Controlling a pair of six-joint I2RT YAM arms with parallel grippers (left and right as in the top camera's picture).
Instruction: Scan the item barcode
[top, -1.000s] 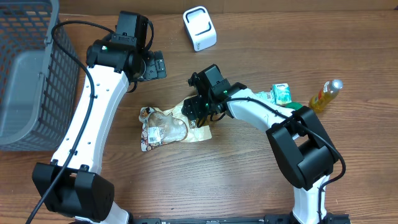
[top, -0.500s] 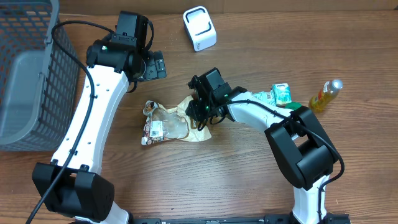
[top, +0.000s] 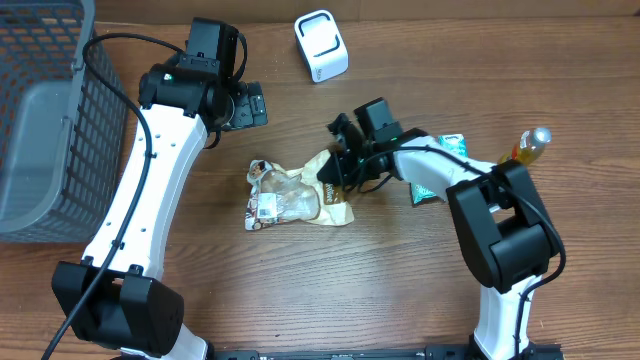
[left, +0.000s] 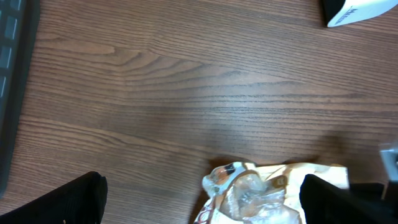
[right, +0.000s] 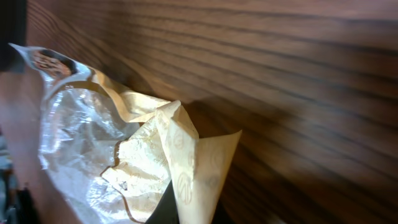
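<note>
Just changed: the right gripper (top: 338, 172) has closed. Its jaws now pinch the cream right-hand corner of the crinkled clear-and-cream plastic snack bag (top: 292, 195), where a second ago they stood wide over it.
Meaning for the task: the pick looks made, so the bag can next be carried and turned towards the reader. The scan itself is not yet done.
Bag position: it lies mid-way across the brown wooden table (top: 400, 300), between the two arms. Only the pinched corner looks raised; the right wrist view shows it folding up into the fingers.
Shift since earlier: the bag sits further right and slightly further up the table than in both earlier pictures, dragged along as the right arm swings back towards its own side.
Label: a small white label (top: 263, 207) faces up on the bag's lower left part. It is probably the barcode, though too small to tell.
Scanner: the white rounded scanner box (top: 320, 45) stands near the far edge, well apart from the bag and unmoved.
Other arm: the left gripper (top: 248, 105) has its jaws wide apart and holds nothing. It hovers beyond the bag's far left, in the same place as before.
Bystanders: the grey mesh basket (top: 45, 120) and yellow bottle (top: 527, 150) are unchanged. The right arm now covers part of the green carton (top: 455, 146).
</note>
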